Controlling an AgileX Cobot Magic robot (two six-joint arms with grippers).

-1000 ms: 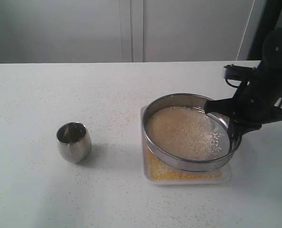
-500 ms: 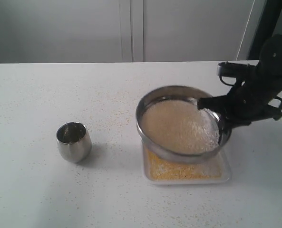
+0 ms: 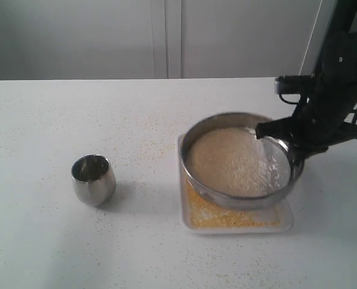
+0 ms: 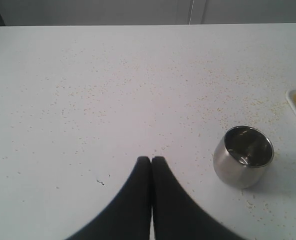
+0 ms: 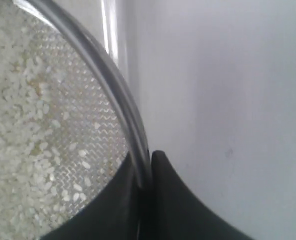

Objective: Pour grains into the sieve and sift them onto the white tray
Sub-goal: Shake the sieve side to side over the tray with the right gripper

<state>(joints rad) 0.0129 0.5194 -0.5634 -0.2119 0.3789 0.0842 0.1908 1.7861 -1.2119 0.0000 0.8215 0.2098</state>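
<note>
Right gripper point(image 3: 292, 150) clamped on the rim of the wide round steel sieve point(image 3: 238, 201). One finger is inside the ring and one outside. Right wrist view confirms: rim point(image 5: 123, 95) pinched at the fingertips point(image 5: 147, 160).

Hidden/cut off:
- Sieve hangs over the flat white rectangular tray point(image 3: 286, 224) and covers most of it. Only the front strip and corners show.
- Can't tell whether the sieve touches the tray.
- My left arm isn't in the exterior view. Left gripper point(image 4: 151, 162) is pressed closed on nothing, above the table, near the small rounded steel cup point(image 4: 242, 156).
- Left wrist view clips the tray to one corner point(image 4: 295, 100).

Grains: coarse pale whitish grains point(image 3: 226, 159) on the mesh, fine golden-yellow grains point(image 3: 220, 217) on the tray below.

Surface: white table point(image 3: 76, 120), dusted with yellow specks. The cup point(image 3: 94, 179) stands upright, well left of the tray. Pale panelled wall point(image 3: 166, 36) behind.
</note>
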